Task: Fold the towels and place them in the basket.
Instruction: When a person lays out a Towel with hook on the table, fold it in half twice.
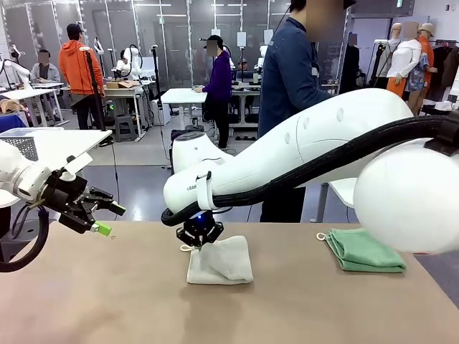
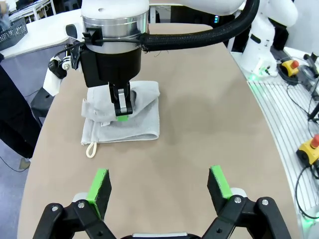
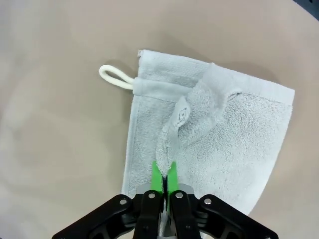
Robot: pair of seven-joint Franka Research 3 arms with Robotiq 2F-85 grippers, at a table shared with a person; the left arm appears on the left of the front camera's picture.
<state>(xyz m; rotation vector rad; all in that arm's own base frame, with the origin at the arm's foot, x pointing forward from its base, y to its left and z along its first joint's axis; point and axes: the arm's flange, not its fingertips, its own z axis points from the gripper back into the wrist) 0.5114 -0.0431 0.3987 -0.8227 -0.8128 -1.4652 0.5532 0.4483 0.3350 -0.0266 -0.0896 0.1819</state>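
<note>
Reaching across the table, the right gripper [image 3: 163, 175] pinches the off-white towel [image 3: 209, 129]; left gripper [image 2: 159, 191] hovers agape.

The folded towel [image 1: 221, 261] is off-white with a cream loop [image 3: 115, 78]. The other towel [image 1: 362, 250] is mint green. The table [image 1: 107, 301] is plain beige-brown. The gripper pads [image 2: 101, 186] are bright green.

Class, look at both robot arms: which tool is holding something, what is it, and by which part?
The right tool pinches a raised fold near the middle of the off-white towel. The left tool stands open, holding nothing.
</note>
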